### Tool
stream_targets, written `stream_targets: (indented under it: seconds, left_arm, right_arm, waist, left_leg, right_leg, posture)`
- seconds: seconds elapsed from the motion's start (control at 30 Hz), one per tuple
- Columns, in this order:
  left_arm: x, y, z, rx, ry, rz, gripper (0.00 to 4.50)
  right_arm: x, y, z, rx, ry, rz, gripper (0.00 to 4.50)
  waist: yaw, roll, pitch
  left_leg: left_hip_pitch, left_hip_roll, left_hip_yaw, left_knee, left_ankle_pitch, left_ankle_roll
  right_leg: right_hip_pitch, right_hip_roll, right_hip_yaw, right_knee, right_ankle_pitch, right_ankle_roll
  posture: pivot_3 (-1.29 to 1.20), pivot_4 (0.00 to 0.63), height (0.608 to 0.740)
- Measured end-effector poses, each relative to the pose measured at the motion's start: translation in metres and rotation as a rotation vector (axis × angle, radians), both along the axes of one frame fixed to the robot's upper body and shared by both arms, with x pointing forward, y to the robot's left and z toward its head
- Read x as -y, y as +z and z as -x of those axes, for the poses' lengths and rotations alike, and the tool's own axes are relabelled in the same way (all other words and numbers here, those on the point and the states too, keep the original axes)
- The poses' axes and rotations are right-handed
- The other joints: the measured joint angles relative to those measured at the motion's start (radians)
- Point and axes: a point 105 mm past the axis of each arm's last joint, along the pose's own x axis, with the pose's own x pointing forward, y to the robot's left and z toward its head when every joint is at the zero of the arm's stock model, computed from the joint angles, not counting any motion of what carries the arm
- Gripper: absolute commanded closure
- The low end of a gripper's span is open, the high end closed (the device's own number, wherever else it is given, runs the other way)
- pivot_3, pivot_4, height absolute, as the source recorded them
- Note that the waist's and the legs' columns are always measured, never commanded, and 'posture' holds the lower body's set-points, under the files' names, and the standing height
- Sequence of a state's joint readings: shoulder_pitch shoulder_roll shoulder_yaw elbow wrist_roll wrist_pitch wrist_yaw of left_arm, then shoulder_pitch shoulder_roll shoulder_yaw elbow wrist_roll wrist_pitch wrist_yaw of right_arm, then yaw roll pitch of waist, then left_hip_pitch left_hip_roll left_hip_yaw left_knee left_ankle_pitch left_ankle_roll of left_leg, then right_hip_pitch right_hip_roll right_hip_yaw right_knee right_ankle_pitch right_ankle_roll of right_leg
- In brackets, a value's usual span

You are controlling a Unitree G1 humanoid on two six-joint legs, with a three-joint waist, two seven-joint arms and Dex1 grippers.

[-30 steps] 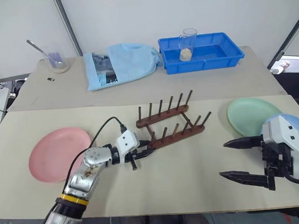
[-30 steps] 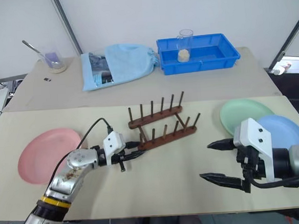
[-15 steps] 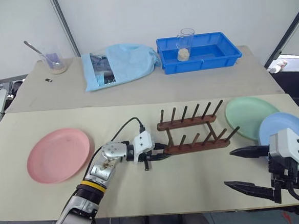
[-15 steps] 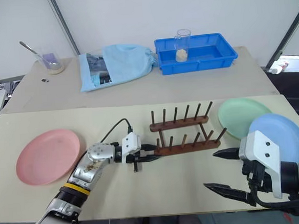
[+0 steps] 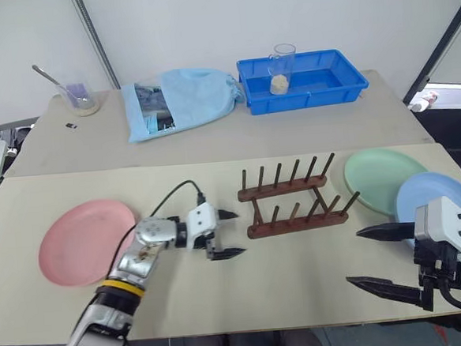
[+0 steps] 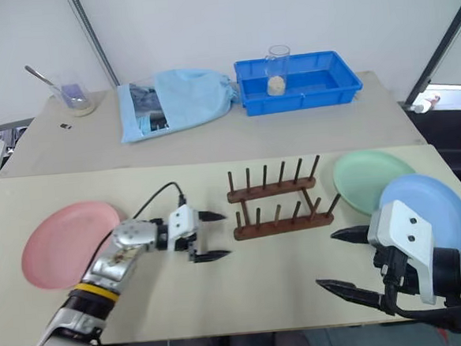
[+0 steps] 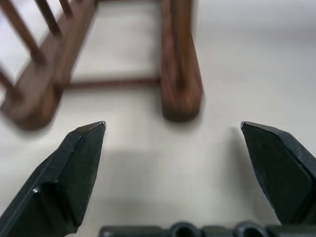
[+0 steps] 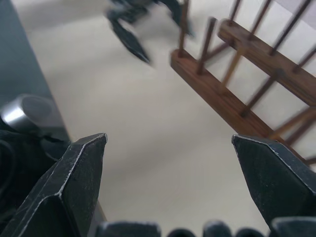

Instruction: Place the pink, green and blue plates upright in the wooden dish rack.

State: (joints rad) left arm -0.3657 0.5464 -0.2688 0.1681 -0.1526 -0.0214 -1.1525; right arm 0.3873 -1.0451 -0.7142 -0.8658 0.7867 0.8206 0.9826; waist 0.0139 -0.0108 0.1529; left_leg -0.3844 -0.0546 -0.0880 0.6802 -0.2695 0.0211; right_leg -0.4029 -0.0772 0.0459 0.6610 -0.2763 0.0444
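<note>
Left wrist view, rack (image 7: 180, 94) beyond (apart) left gripper (image 7: 173, 129)

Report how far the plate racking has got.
Done: no plate is racked; the wooden dish rack stands empty mid-table. In hand: nothing; the left hand sits open beside the rack's end, the right hand open near the blue plate. Left: the pink plate, green plate and blue plate all lie flat.
</note>
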Motion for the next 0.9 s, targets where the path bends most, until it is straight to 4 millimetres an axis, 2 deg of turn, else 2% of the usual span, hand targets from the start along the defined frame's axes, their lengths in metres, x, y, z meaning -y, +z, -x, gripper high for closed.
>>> stream_targets:
  seconds: [0.17, 0.27, 0.43, 0.53, 0.6, 0.67, 0.73, 0.87, 0.9]
  left_arm:
    - [-0.040, 0.004, 0.030, -0.019, -0.004, -0.123, 0.01]
    - [-0.068, 0.010, 0.040, -0.059, 0.032, -0.192, 0.82]
    - [-0.082, 0.037, 0.025, -0.061, 0.170, -0.099, 3.15]
    - [-0.062, 0.056, 0.024, -0.072, 0.161, 0.008, 4.50]
    - [-0.046, 0.059, 0.033, -0.098, 0.101, 0.034, 4.50]
    - [-0.023, 0.055, 0.048, -0.152, -0.004, 0.045, 4.50]
    - [-0.010, 0.049, 0.059, -0.197, -0.078, 0.038, 4.50]
    - [0.006, 0.035, 0.064, -0.216, -0.157, -0.010, 4.50]
    - [0.011, 0.032, 0.061, -0.214, -0.161, -0.008, 4.50]
  right_arm:
    - [0.007, -0.002, -0.013, 0.009, -0.005, 0.055, 0.00]
    - [0.014, -0.004, -0.023, 0.018, -0.005, 0.106, 0.00]
    - [0.016, -0.003, -0.031, 0.031, 0.050, 0.163, 0.00]
    - [0.018, -0.004, -0.034, 0.024, 0.086, 0.196, 0.82]
    - [0.018, -0.005, -0.036, 0.017, 0.106, 0.206, 1.49]
    - [0.017, -0.009, -0.037, 0.002, 0.133, 0.218, 2.19]
    - [0.016, -0.013, -0.037, -0.013, 0.150, 0.224, 2.91]
    - [0.016, -0.026, -0.042, -0.028, 0.155, 0.264, 4.26]
    - [0.016, -0.029, -0.044, -0.031, 0.154, 0.275, 4.46]
  waist:
    - [-0.005, 0.000, 0.000]
    - [-0.005, 0.000, 0.000]
    - [0.004, 0.000, 0.000]
    - [0.000, 0.000, 0.000]
    - [-0.003, 0.000, 0.000]
    - [-0.004, 0.000, 0.000]
    - [-0.005, 0.000, 0.000]
    - [-0.003, 0.000, 0.000]
    - [-0.002, 0.000, 0.000]
  left_leg:
    - [0.000, 0.001, 0.000, 0.000, 0.000, 0.000]
    - [0.001, 0.001, 0.000, -0.001, 0.000, 0.000]
    - [0.000, 0.001, 0.000, 0.000, 0.000, 0.000]
    - [-0.002, 0.000, 0.000, 0.000, -0.001, 0.001]
    - [-0.001, 0.001, 0.000, -0.001, -0.001, 0.001]
    - [-0.002, 0.001, 0.001, -0.001, -0.001, 0.001]
    - [-0.001, 0.001, 0.001, -0.001, -0.001, 0.001]
    - [0.001, 0.001, 0.002, -0.001, -0.001, 0.001]
    - [0.000, 0.000, 0.002, 0.000, -0.001, 0.001]
  right_leg:
    - [0.000, 0.000, 0.000, -0.001, 0.000, 0.000]
    - [0.000, 0.000, 0.000, -0.002, 0.000, 0.000]
    - [0.001, -0.001, -0.001, -0.004, 0.000, 0.000]
    - [0.000, -0.001, -0.001, -0.004, 0.000, 0.001]
    - [0.000, -0.001, -0.001, -0.004, 0.000, 0.001]
    - [-0.001, -0.001, 0.000, -0.003, 0.000, 0.001]
    - [-0.001, 0.000, 0.000, -0.003, 0.000, 0.001]
    - [0.001, -0.001, 0.001, -0.003, 0.000, 0.001]
    - [0.001, -0.001, 0.001, -0.003, 0.000, 0.001]
  posture:
    - [0.00, 0.150, 0.740]
    - [0.00, 0.150, 0.740]
    - [0.00, 0.150, 0.740]
    - [0.00, 0.150, 0.740]
    - [0.00, 0.150, 0.740]
    - [0.00, 0.150, 0.740]
    - [0.00, 0.150, 0.740]
    - [0.00, 0.150, 0.740]
    - [0.00, 0.150, 0.740]
